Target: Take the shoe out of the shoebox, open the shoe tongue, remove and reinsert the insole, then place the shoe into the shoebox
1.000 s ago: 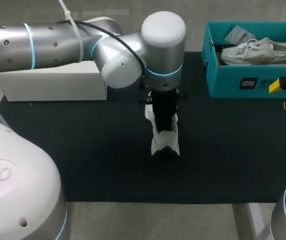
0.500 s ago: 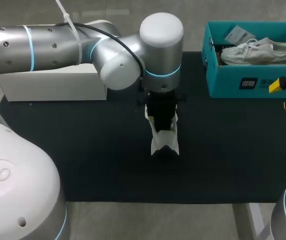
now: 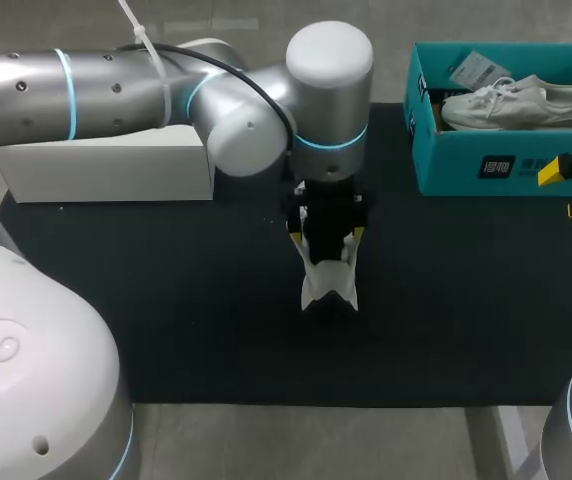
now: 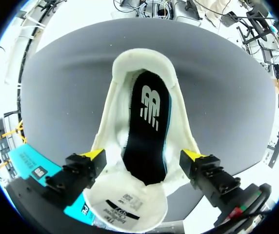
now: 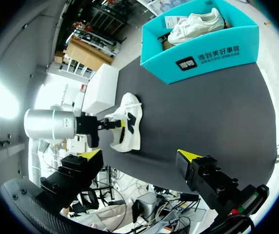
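Left gripper [image 3: 326, 237] now stands spread, letting the white sneaker [image 3: 328, 282] go; black insole [image 4: 147, 126] seated, so the shoebox [image 3: 456, 165] at 2 o'clock comes next.

We see a white shoe [image 3: 328, 283] standing on its sole in the middle of the black mat [image 3: 166, 300], well apart from the teal shoebox [image 3: 496, 165]. Its tongue [image 4: 129, 202] is folded outward, label side up, and the black insole [image 4: 147, 126] lies flat inside. A second white shoe [image 3: 516, 103] lies in the shoebox.
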Tool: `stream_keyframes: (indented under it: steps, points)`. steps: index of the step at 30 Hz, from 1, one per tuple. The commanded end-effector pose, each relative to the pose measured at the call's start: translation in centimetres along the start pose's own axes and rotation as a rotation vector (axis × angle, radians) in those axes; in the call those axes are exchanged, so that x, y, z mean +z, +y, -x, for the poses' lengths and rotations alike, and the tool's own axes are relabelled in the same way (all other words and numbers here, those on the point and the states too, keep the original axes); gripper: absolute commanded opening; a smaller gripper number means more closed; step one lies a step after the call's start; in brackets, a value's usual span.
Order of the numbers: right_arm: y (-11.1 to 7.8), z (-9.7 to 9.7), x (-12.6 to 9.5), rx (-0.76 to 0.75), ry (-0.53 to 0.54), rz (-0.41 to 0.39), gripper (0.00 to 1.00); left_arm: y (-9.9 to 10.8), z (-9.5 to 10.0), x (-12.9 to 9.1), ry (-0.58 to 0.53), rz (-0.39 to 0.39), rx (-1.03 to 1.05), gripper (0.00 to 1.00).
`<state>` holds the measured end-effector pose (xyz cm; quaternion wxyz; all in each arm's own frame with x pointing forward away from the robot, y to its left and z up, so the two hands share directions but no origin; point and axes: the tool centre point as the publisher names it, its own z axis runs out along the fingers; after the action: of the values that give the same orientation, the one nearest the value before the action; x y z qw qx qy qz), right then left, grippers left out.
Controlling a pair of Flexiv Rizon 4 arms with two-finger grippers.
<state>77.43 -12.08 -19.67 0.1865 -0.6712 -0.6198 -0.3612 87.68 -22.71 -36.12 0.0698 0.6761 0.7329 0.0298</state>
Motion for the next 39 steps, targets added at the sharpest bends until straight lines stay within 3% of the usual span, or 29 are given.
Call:
stream_keyframes:
  steps: [1, 39]
  points:
    - [-0.1, 0.0, 0.0, 0.001, -0.002, 0.000, 1.00, 0.1, -0.7, -0.7, -0.013, 0.003, -0.004, 1.00]
    - [-0.1, 0.0, 0.0, 0.001, -0.002, 0.000, 1.00, -0.2, -0.5, -1.9, -0.009, 0.039, -0.013, 1.00]
